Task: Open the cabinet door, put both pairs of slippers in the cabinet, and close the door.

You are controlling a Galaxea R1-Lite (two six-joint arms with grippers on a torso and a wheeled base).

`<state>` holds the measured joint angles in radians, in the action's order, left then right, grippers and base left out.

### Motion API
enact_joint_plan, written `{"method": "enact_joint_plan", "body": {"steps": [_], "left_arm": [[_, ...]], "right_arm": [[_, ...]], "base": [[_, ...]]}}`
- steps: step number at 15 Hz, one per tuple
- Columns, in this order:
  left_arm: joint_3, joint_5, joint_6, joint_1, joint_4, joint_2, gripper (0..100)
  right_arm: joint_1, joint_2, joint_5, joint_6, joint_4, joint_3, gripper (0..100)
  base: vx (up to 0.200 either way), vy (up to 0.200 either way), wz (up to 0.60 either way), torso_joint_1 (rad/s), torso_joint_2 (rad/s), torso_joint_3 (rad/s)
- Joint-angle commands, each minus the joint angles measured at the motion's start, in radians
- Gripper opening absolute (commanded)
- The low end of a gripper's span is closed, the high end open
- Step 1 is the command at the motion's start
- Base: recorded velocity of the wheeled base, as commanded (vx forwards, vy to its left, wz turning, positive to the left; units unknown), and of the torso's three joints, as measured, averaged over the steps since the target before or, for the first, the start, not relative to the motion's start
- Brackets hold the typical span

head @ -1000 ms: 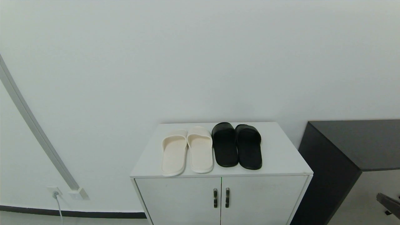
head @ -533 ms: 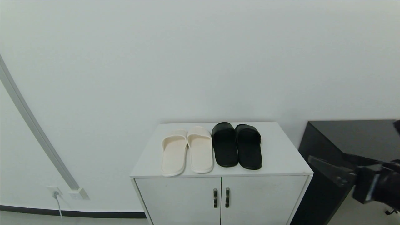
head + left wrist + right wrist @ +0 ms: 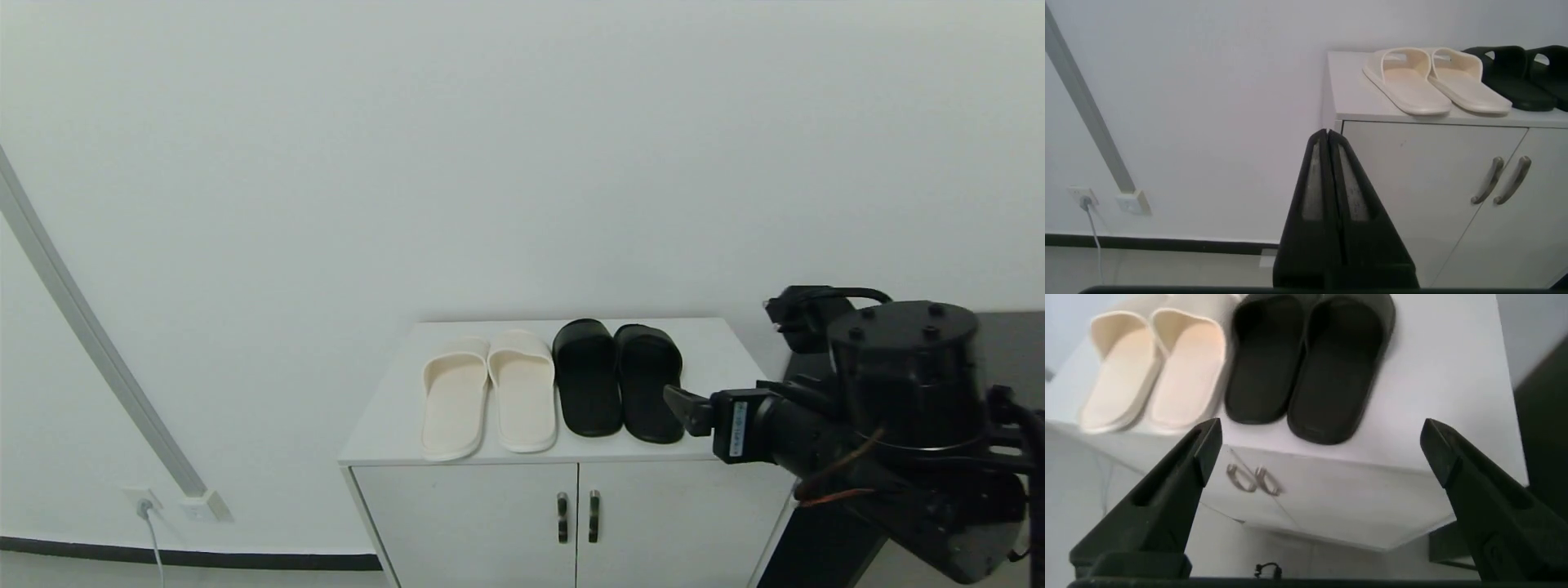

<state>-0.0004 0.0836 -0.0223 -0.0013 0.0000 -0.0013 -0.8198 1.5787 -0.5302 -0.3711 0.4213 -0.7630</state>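
A white cabinet point(image 3: 727, 425) stands against the wall with both doors shut; its two dark handles point(image 3: 578, 517) meet at the middle. On its top lie a cream pair of slippers point(image 3: 488, 392) on the left and a black pair of slippers point(image 3: 618, 380) on the right, toes to the wall. My right gripper point(image 3: 682, 407) hovers open at the cabinet's front right corner, level with the black pair's heels; the right wrist view looks down on the black slippers point(image 3: 1310, 363) between its spread fingers point(image 3: 1167, 506). My left gripper point(image 3: 1328, 139) is shut, low and left of the cabinet point(image 3: 1413, 163).
A black desk point(image 3: 1016, 343) stands right of the cabinet, partly behind my right arm. A grey conduit point(image 3: 82, 327) runs slantwise down the wall to a socket with a cable point(image 3: 143, 502) at lower left. The wall is close behind the slippers.
My right arm has come up into the head view from the lower right and swung left to the cabinet's front right corner. Slippers and doors have not moved.
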Motion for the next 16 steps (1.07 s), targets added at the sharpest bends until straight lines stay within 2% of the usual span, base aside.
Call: {"method": "enact_joint_plan", "body": {"steps": [1,7,10,11,16], "left_arm": [[0.000,0.001,-0.001,0.000,0.000,0.001,0],[0.000,0.001,-0.001,0.000,0.000,0.001,0],[0.000,0.001,-0.001,0.000,0.000,0.001,0],[0.000,0.001,-0.001,0.000,0.000,0.001,0],[0.000,0.001,-0.002,0.000,0.000,0.001,0]], "right_arm": [[-0.002,0.159,-0.028,-0.005,0.005,-0.090,100],[0.027,0.411,-0.059,0.003,0.062,-0.286,100],[0.062,0.486,-0.059,0.021,0.065,-0.354,100],[0.099,0.550,-0.059,0.041,0.100,-0.412,100],[0.126,0.672,-0.054,0.093,0.148,-0.516,100]], "base": [[0.000,0.000,0.00,0.000,0.00,0.000],[0.000,0.000,0.00,0.000,0.00,0.000],[0.000,0.000,0.00,0.000,0.00,0.000],[0.000,0.000,0.00,0.000,0.00,0.000],[0.000,0.000,0.00,0.000,0.00,0.000]]}}
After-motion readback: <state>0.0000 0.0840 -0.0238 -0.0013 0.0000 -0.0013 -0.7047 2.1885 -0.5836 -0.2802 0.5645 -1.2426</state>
